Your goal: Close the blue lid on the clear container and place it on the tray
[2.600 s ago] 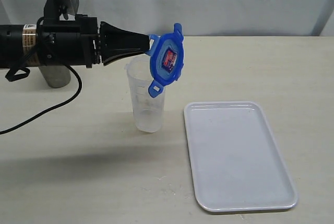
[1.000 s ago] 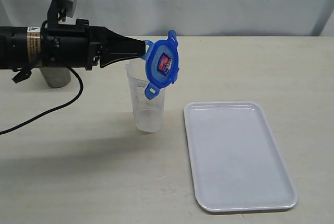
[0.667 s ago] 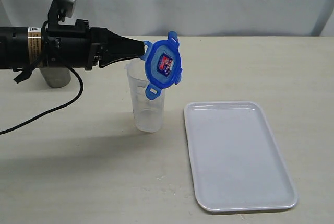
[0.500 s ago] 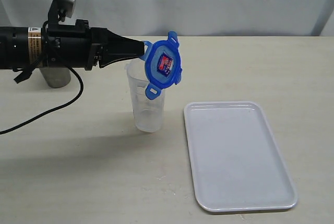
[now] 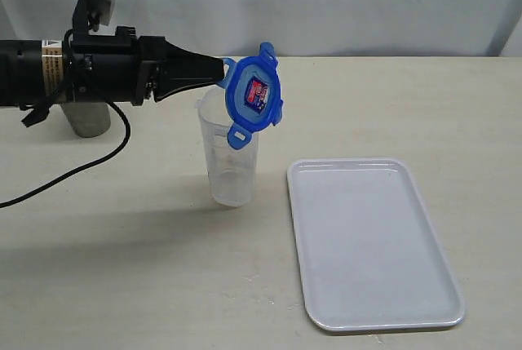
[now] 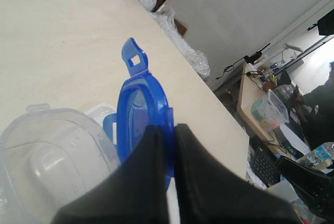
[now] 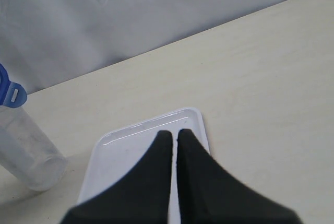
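The left gripper is pinching the blue lid by its edge, holding it nearly upright over the open mouth of the clear container. The container is standing on the table, just left of the tray. The right gripper is hanging over the tray, jaws pressed together, empty.

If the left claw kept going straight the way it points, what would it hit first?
Probably nothing: past the blue lid it holds, the left gripper points above bare table; depth unclear.
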You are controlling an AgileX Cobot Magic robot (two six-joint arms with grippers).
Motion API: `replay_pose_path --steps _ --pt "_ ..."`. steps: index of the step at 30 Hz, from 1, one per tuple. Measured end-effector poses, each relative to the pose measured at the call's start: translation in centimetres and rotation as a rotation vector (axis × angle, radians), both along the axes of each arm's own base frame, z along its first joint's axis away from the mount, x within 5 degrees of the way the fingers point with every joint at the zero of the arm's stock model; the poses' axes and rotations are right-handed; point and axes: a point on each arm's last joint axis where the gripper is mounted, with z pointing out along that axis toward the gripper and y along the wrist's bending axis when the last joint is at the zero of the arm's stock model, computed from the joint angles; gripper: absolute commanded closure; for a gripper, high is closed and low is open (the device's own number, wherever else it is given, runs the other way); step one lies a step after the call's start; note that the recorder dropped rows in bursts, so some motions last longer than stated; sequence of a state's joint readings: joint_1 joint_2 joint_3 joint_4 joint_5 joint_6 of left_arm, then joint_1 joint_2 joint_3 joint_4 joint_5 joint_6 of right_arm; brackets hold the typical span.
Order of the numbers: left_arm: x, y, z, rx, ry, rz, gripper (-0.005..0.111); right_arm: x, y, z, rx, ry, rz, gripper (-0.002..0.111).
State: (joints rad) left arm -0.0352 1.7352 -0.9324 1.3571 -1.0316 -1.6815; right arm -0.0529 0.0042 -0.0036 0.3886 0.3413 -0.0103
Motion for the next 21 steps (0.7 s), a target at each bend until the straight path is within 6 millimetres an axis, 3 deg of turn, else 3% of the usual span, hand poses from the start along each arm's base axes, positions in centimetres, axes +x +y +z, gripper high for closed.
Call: replay_pose_path --steps 7,21 --pt "0.2 2.4 0.5 -0.055 -0.008 0.027 0.107 0.0 0.0 0.0 0.000 0.000 0.000 0.104" --pt "0.0 2.5 0.5 -0.054 -0.009 -0.001 0.107 0.0 0.0 0.0 0.000 0.000 0.000 0.104"
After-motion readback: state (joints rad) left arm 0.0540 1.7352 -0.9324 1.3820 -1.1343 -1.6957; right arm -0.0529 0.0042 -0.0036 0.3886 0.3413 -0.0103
